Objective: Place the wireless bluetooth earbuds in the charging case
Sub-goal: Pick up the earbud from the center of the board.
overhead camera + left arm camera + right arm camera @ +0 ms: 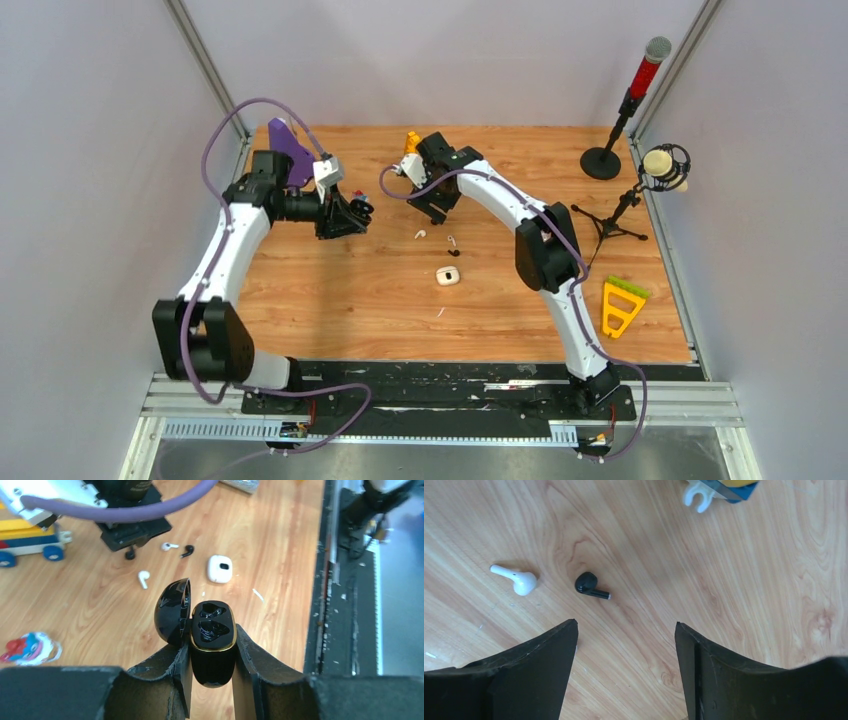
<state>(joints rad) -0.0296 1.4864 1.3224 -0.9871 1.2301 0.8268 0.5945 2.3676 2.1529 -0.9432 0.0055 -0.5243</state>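
At the far left of the wooden table [350, 300], the left end effector [212, 652] is clamped on a glossy black pebble-shaped charging case with a gold rim [212, 630]. One finger presses on each side of its body. The case is held clear of the table with its lid swung open to the left. Its two wells look dark, and I cannot tell whether anything sits in them.

To the right, near the table's middle, a white short-stemmed earbud [144, 578] lies alone on the wood. Just right of it a second white earbud [516, 580] and a glossy black earbud [589, 585] lie close beside each other without touching. All three are outside the case and well apart from it. A white pebble-shaped case [219, 569] rests on the near side of that pair. Nearer still lies a thin white sliver [258, 595].

The right end effector [625, 627] hangs above the table beside the pair with its fingers spread wide apart, holding nothing. The black earbud lies just beyond the fingertips.

A yellow and blue toy car with blue wheels [30, 540] stands on the far side of the table.
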